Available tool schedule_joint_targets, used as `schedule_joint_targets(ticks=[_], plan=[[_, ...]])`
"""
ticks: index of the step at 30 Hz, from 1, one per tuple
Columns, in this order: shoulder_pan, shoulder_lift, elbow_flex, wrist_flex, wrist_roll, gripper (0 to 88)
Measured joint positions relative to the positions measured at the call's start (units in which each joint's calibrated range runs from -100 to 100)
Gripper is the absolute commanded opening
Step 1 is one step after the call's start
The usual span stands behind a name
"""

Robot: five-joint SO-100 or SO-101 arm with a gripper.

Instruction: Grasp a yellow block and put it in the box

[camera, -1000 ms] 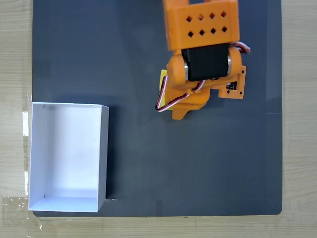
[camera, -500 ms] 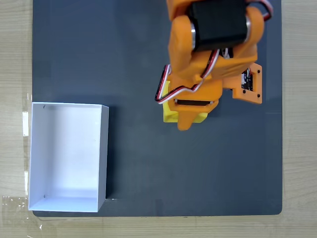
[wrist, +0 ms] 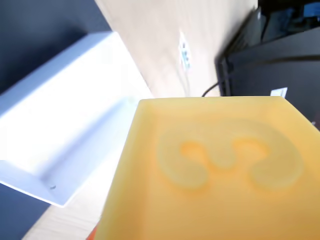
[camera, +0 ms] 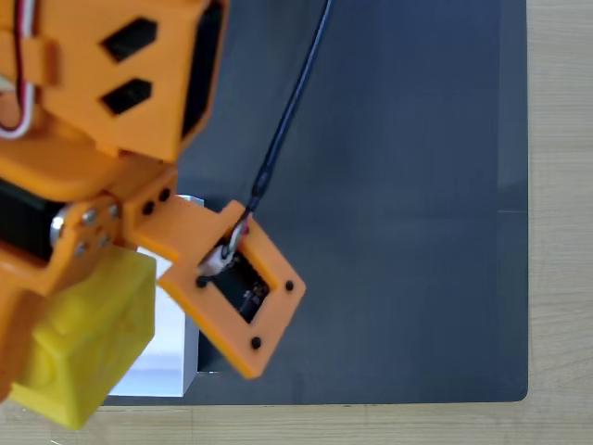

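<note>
Right in front of my wrist camera sits the bright yellow plastic cube (wrist: 210, 175), a raised figure 3 moulded into the face towards the lens, and in the fixed view I see that same yellow block (camera: 83, 348) clamped in my orange printed claw (camera: 51, 320), lifted off the mat. Beneath and beyond it lies the white open-top box with thin walls (wrist: 65, 125), its plain floor under the block, standing on the dark grey mat (camera: 398, 185). Farther off are the pale wooden tabletop (wrist: 165, 45) and a black monitor (wrist: 280, 65).
</note>
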Motion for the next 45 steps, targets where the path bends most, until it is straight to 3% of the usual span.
schedule_joint_targets(ticks=[21,24,26,29,45], plan=[[3.3,24.4,-0.2,-8.4,8.3,27.5],[3.0,25.1,-0.2,-8.4,9.6,32.5],[2.7,25.2,-0.2,-8.4,9.9,42.7],[2.2,25.2,-0.2,-8.3,10.0,49.2],[-0.5,17.4,-0.9,-7.4,9.9,49.7]])
